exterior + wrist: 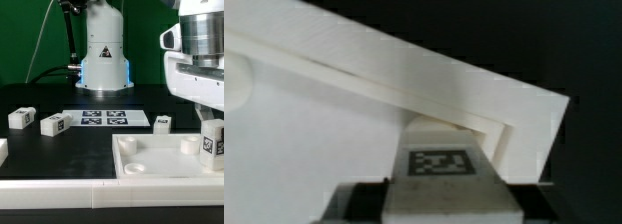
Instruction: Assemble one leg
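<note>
My gripper (209,132) is shut on a leg (211,142), a small white block with a black-and-white tag. It holds the leg upright over the corner of the large white tray-like piece (150,168) on the exterior view's right. In the wrist view the leg (441,165) sits between my dark fingers (363,205), its tag facing the camera, with the tray's corner wall (420,95) just beyond it. I cannot tell whether the leg touches the tray. Three more legs lie on the black table: two at the left (22,117) (53,124) and one near the middle (163,121).
The marker board (105,118) lies flat behind the tray, in front of the robot base (104,60). A white piece (3,152) shows at the left edge. A low white rail (60,190) runs along the table's front.
</note>
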{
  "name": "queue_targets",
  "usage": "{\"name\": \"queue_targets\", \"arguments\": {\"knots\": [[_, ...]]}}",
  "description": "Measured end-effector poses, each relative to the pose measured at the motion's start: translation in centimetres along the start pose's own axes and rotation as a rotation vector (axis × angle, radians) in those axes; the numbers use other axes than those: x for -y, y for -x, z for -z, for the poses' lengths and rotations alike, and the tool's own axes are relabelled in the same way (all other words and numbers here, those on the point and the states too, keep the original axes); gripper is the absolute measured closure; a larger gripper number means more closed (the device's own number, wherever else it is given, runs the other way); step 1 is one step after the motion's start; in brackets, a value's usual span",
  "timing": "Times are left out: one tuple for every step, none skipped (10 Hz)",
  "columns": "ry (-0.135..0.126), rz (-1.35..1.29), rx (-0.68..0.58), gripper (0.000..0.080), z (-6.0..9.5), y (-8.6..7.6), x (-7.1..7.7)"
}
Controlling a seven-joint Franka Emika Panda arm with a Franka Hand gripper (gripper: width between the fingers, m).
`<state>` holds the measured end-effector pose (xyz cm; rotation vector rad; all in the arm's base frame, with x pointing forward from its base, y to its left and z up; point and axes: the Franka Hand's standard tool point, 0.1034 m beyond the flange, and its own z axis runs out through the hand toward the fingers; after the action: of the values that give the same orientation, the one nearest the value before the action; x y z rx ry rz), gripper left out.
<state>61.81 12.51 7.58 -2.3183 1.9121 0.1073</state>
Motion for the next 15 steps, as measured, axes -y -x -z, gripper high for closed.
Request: {"name": "queue_targets", "arguments": {"knots": [[0.0, -0.086, -0.005, 0.0508, -0.02, 0.2, 0.0], [-0.004, -0.199, -0.004, 0.0508, -0.05, 0.25, 0.02], [-0.005, -0.264, -0.001, 0.0508, -0.06, 0.24, 0.03], [-0.006, -0.346, 0.004, 0.0508, -0.07, 0.21, 0.04], [-0.006, -0.399, 0.007, 0.0508, -0.07, 0.18, 0.07], [-0.006, -0.423, 0.013, 0.0508, -0.1, 0.29, 0.07], [-0.006, -0.419, 0.014, 0.0414, -0.13, 0.42, 0.07], [-0.006, -0.409, 0.014, 0.024, -0.14, 0.43, 0.06], [-0.004, -0.371, 0.014, 0.024, -0.14, 0.4, 0.04], [-0.004, -0.335, 0.014, 0.0169, -0.11, 0.27, 0.05], [-0.005, -0.255, 0.013, 0.0155, -0.07, 0.07, 0.06], [-0.005, -0.101, 0.012, 0.0155, -0.06, -0.22, 0.04], [0.004, 0.012, 0.016, 0.0151, -0.04, -0.35, -0.08], [0.006, 0.123, 0.016, 0.0151, 0.02, -0.43, -0.06], [0.012, 0.236, 0.019, 0.0151, 0.05, -0.42, -0.12]]}}
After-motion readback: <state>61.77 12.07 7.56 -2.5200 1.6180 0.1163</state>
